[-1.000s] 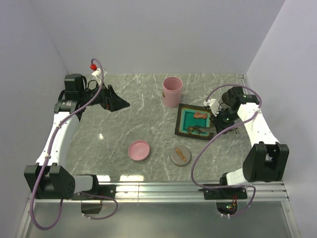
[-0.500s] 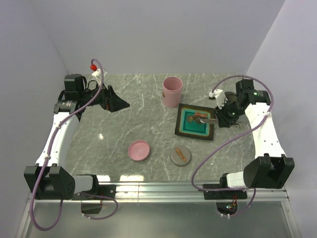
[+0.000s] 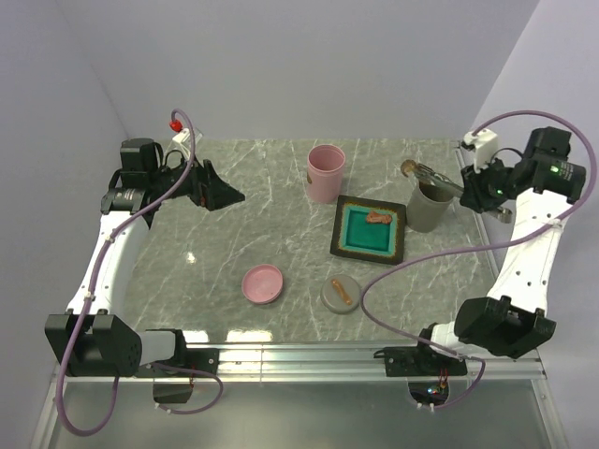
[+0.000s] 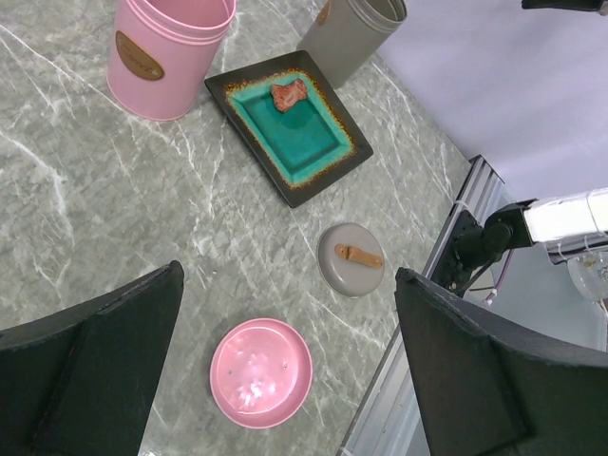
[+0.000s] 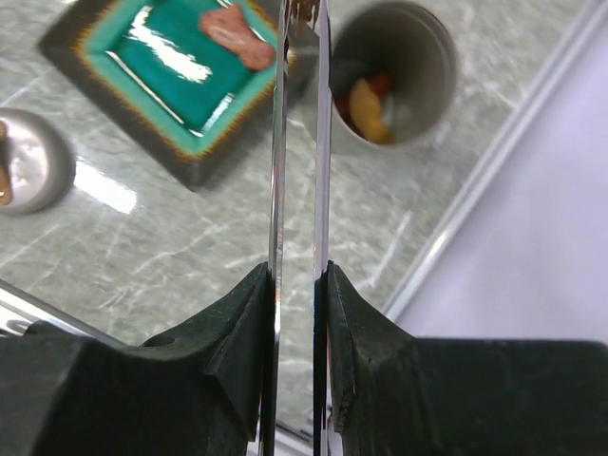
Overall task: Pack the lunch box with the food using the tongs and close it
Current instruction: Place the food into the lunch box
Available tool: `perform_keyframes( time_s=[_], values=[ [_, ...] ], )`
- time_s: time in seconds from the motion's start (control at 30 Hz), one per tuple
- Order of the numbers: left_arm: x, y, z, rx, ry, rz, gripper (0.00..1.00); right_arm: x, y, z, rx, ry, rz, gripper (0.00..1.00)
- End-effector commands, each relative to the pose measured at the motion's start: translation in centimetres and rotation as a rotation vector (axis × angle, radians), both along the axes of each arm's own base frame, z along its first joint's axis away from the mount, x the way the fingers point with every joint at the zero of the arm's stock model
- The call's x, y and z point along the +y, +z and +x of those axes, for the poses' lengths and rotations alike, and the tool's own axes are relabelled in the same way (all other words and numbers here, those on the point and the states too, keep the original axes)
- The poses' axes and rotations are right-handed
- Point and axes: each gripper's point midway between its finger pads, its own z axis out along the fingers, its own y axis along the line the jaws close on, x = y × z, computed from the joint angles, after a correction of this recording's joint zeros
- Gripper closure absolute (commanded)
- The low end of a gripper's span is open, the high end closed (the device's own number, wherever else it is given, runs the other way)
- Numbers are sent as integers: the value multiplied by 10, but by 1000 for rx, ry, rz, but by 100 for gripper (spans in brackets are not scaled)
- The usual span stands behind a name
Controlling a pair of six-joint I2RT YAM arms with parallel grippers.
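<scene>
My right gripper is shut on the silver tongs, high at the back right. The tongs' tips pinch a small brown food piece just above the rim of the open grey round lunch box. Yellow and red food lies inside it. One reddish food piece stays on the black tray with teal inside. My left gripper hangs open and empty at the far left.
The grey lid with a wooden handle lies in front of the tray. A pink lid lies left of it. A tall pink canister stands behind the tray. A metal rail lines the near edge.
My right arm lifted the tongs off the tray with a food piece and swung back and right over the grey lunch box, which now shows. The left arm stayed still.
</scene>
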Motion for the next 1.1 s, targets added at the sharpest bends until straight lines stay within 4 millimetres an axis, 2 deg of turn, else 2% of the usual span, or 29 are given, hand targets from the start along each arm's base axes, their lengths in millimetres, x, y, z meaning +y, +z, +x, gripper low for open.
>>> perform_keyframes(
  time_s=[0.0,0.13,0.23,0.63,0.73,0.97,1.07],
  values=[
    [-1,25,-1,-90,-22,-11,1,-13,2,-13,42,-41,30,85],
    [-1,25,0,-89,-18,-15,1,-42,2,-9,55,-133,36,85],
    [-1,22,0,-83,-14,-18,1,-52,-7,-10,84,-154,23,85],
    [0,20,1,-82,-6,-12,0,-67,-34,-1,148,-189,18,82],
    [0,20,0,-83,-5,-11,1,-69,-41,-1,167,-191,17,78],
    [0,18,3,-76,-7,-14,0,-68,-32,0,143,-191,12,67],
    [-1,18,4,-71,-7,-18,1,-66,-26,-1,135,-184,11,60]
  ],
)
